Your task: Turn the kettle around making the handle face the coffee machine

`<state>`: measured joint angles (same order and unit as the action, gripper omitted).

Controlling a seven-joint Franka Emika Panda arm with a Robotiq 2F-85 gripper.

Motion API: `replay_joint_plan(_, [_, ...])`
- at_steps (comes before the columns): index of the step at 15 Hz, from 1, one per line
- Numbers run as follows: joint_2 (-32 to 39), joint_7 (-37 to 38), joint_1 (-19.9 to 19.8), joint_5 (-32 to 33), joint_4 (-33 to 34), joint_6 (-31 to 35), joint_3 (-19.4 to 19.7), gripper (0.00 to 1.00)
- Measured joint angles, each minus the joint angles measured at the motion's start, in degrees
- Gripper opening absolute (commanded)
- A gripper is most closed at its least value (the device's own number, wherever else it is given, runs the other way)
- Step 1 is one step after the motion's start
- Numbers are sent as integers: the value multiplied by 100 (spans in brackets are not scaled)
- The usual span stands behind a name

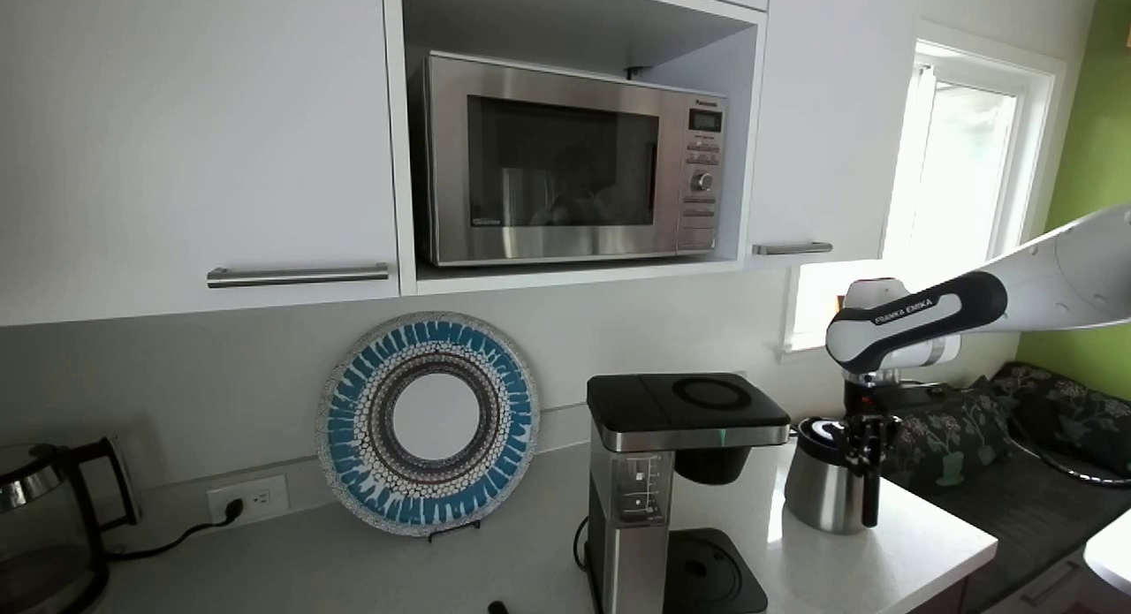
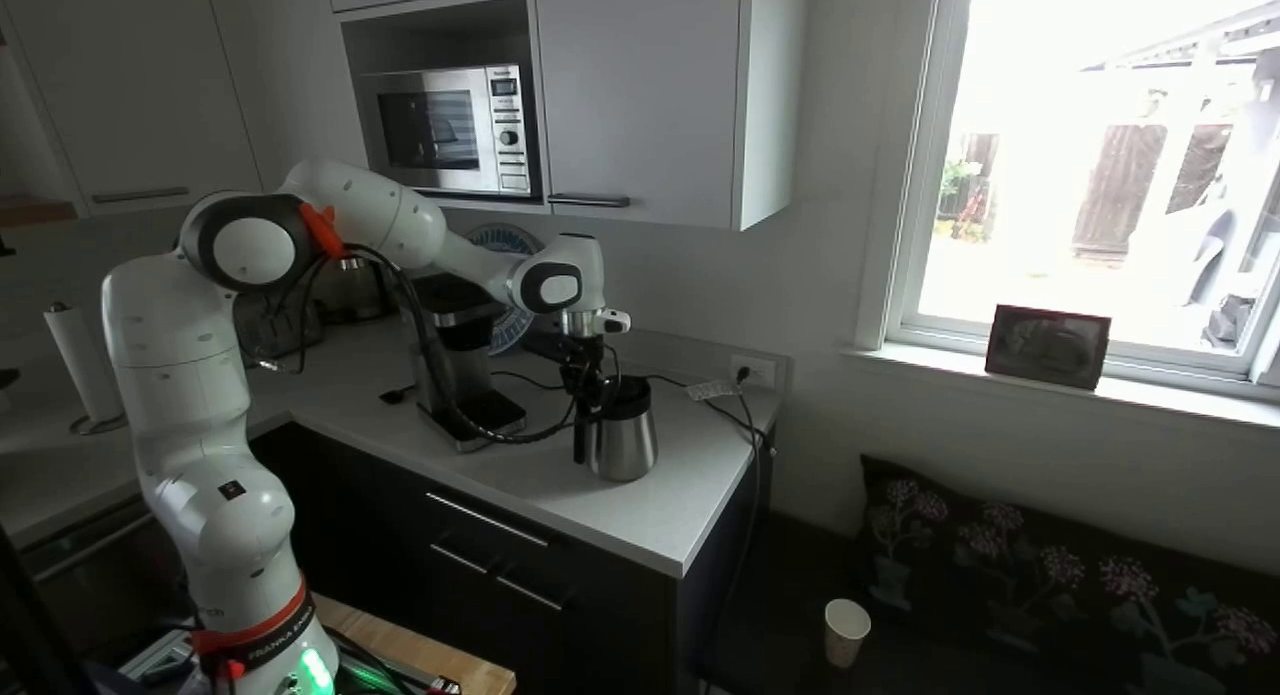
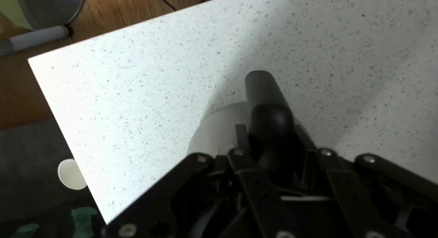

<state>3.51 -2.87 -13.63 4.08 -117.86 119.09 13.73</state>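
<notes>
kettle [image 1: 815, 488]: stands upright on your surface [image 3: 154, 77], near the coffee machine [image 1: 654, 499] and close to the slab's end — a satiny steel body, widening from its dark collar to the base.
handle [image 3: 266, 94]: dark, smooth and slim, with a rounded end; in your wrist view it points toward the edge with wooden floor beyond.
gripper [image 3: 272, 132]: black, jointed and set with metal screws, reaching the kettle from above; you have it closed in on the handle, a finger against each side.
arm [image 2: 180, 375]: glossy white shells, tubular and rounded, with dark bands at some joints.
coffee machine: tall and boxy, its flat black top jutting over a dark basket; below you see a silver column, a clear tank with white markings and a black base.
surface: pale, finely flecked with grey, its corner crisp — part bright, part in shadow.
disc [image 1: 353, 420]: propped upright by the wall, ringed with streaky blue and pebble-like white cells.
microwave [image 1: 565, 163]: steel-fronted and dark-windowed, in a white niche.
cup [image 2: 845, 630]: white and tapered, lower than your surface, well apart from the kettle.
</notes>
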Motion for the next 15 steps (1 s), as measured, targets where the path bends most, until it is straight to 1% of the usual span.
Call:
replay_joint_plan(6, [10,1823,136,8,51,-9,-88,9])
replay_joint_plan(11, [63,3496,223,199,173,-10,-94,9])
replay_joint_plan(15, [138,4506,290,363,226,-10,-103,9])
